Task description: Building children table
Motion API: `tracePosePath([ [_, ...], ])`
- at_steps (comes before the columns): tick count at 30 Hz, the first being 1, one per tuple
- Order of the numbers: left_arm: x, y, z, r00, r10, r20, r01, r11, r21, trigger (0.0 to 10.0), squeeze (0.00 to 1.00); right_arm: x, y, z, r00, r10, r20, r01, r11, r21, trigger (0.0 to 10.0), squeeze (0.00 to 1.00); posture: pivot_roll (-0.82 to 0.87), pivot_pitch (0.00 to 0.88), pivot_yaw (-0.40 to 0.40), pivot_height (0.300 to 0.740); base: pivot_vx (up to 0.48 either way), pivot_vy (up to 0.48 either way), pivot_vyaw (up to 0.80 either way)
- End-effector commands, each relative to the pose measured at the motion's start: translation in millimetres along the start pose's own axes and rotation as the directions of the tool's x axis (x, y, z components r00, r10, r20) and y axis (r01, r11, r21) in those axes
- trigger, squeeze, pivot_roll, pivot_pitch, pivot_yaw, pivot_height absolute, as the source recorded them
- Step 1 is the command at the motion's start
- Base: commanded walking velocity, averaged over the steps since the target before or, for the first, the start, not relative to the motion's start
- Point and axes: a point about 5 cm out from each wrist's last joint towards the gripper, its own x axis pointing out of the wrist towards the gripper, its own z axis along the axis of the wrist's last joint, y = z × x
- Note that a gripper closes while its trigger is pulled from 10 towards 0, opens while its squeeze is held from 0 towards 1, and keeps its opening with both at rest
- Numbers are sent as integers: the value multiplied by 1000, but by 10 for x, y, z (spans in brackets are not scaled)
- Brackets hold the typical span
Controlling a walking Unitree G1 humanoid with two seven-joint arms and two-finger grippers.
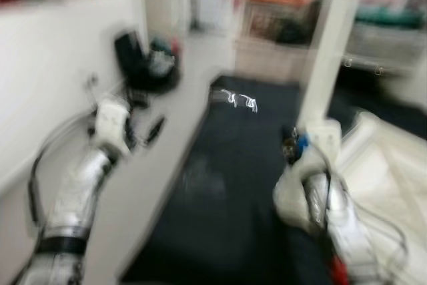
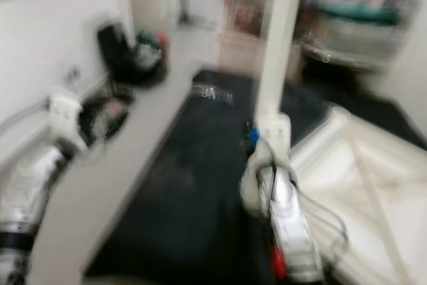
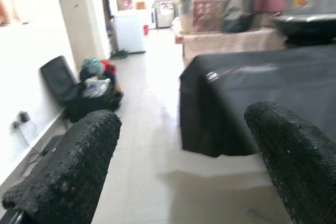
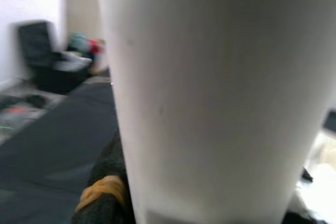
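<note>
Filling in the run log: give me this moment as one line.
right gripper: shut on white table leg, held upright | left gripper: open, empty | below: black-covered table | head views blurred

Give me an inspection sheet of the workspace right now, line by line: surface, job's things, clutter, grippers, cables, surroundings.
Surface: dark-covered table above a pale floor.
Job's things: white table leg held upright; white tabletop lies to the robot's right, partly on the covered table.
Clutter: black bag stuffed with items by the wall.
Grippers: right gripper shut on the table leg; left gripper open, empty, held over the floor.
Cables: thin cables along both arms; wall socket with a lead.
Surroundings: stacked boxes ahead, hallway beyond; head views are blurred.
</note>
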Motion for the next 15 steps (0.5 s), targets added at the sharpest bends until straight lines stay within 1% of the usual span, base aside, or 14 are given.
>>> tracePosePath([
  [1,96,-133,33,999,-31,12,31,1000,-3,10000,0,-61,41,-122,998,-21,-59,20,1000,-18,0,0,70,0,-93,740,0,0,0],
  [5,96,-127,23,1000,-25,9,25,1000,-3,10000,0,-68,54,-156,997,-30,-75,29,999,-15,0,0,70,0,-93,740,0,0,0],
  [9,103,-120,17,1000,-23,7,23,1000,-3,10000,0,-45,25,-181,994,-52,-96,53,999,10,0,0,68,0,-94,740,0,0,0],
  [11,104,-117,14,1000,-21,4,21,1000,-4,10000,0,17,-89,-177,988,-115,-107,121,991,52,0,0,67,0,-93,740,0,0,0],
  [12,104,-117,14,1000,-21,4,21,1000,-4,10000,0,17,-89,-177,988,-115,-107,121,991,52,0,0,67,0,-93,740,0,0,0],
  [14,108,-131,8,1000,-22,2,22,1000,-5,10000,0,77,-206,-147,980,-167,-105,176,980,88,0,0,67,0,-93,740,0,0,0],
  [15,110,-136,4,1000,-22,1,22,1000,-5,10000,0,90,-234,-136,979,-179,-103,188,978,92,0,0,64,0,-90,740,0,0,0],
])
